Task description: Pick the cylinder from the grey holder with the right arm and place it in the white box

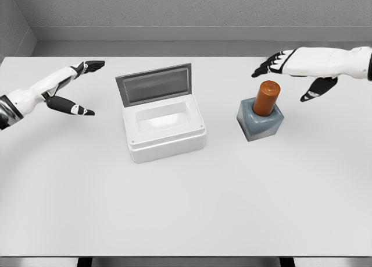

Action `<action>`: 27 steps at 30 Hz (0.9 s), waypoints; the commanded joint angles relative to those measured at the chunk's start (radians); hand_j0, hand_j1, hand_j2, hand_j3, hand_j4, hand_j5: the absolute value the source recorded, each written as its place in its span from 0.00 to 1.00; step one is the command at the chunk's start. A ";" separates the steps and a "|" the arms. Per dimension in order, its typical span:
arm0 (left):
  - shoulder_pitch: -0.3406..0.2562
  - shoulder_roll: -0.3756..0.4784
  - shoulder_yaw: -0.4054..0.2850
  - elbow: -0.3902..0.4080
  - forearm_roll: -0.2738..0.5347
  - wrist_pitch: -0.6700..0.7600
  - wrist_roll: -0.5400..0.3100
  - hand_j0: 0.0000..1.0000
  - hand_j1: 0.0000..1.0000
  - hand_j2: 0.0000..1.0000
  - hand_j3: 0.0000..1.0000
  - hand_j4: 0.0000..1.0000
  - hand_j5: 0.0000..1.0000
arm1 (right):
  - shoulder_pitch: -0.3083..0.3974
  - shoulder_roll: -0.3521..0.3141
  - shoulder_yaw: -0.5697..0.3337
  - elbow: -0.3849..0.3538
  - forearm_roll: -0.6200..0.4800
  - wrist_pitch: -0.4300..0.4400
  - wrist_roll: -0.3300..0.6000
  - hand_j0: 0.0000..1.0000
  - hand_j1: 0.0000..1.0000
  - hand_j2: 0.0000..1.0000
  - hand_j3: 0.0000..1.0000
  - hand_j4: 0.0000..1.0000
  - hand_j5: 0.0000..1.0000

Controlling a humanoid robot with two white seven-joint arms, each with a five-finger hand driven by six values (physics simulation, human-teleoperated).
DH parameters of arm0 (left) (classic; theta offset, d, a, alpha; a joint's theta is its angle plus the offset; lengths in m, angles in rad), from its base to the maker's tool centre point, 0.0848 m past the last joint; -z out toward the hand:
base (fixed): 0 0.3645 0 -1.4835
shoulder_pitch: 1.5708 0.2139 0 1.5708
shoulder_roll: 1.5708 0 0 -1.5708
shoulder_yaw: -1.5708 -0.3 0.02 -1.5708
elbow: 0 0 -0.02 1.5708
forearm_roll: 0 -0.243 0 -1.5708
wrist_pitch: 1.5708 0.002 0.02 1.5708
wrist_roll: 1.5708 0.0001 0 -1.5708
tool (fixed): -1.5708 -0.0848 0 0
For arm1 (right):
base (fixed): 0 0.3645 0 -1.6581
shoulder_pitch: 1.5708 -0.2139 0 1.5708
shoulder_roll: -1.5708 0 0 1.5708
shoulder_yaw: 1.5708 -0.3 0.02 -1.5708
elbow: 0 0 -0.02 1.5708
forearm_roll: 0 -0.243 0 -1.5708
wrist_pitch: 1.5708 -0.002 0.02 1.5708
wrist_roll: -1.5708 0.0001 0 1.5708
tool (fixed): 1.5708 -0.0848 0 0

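Note:
An orange-brown cylinder [266, 98] stands upright in a grey holder [260, 123] right of the table's middle. My right hand [293, 75] hovers just above and to the right of the cylinder, fingers spread, holding nothing and not touching it. The white box [164, 128] sits at the centre with its grey lid [154, 85] raised at the back, and its inside is bare. My left hand [81, 86] hangs over the table at the far left, fingers relaxed and holding nothing.
A white table [186, 209] carries everything. Its front edge runs along the bottom of the view. A grey wall rises behind the table's far edge.

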 commanded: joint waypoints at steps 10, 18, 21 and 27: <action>0.002 0.001 0.013 -0.003 0.010 0.002 0.000 1.00 1.00 1.00 1.00 1.00 1.00 | -0.043 0.025 0.064 0.002 -0.004 0.003 0.000 1.00 1.00 1.00 1.00 1.00 1.00; 0.002 0.001 0.011 -0.003 0.010 0.002 0.000 1.00 1.00 1.00 1.00 1.00 1.00 | -0.043 0.041 0.055 -0.003 0.048 0.003 0.000 1.00 1.00 1.00 1.00 1.00 1.00; 0.000 -0.001 0.011 -0.003 0.010 0.002 0.000 1.00 1.00 1.00 1.00 1.00 1.00 | -0.041 0.055 0.056 -0.004 0.048 0.003 0.000 1.00 1.00 1.00 1.00 1.00 1.00; -0.002 -0.001 0.011 0.000 0.010 0.002 0.000 1.00 1.00 1.00 1.00 1.00 1.00 | -0.040 0.085 0.058 0.011 0.065 0.003 0.000 1.00 1.00 1.00 1.00 1.00 1.00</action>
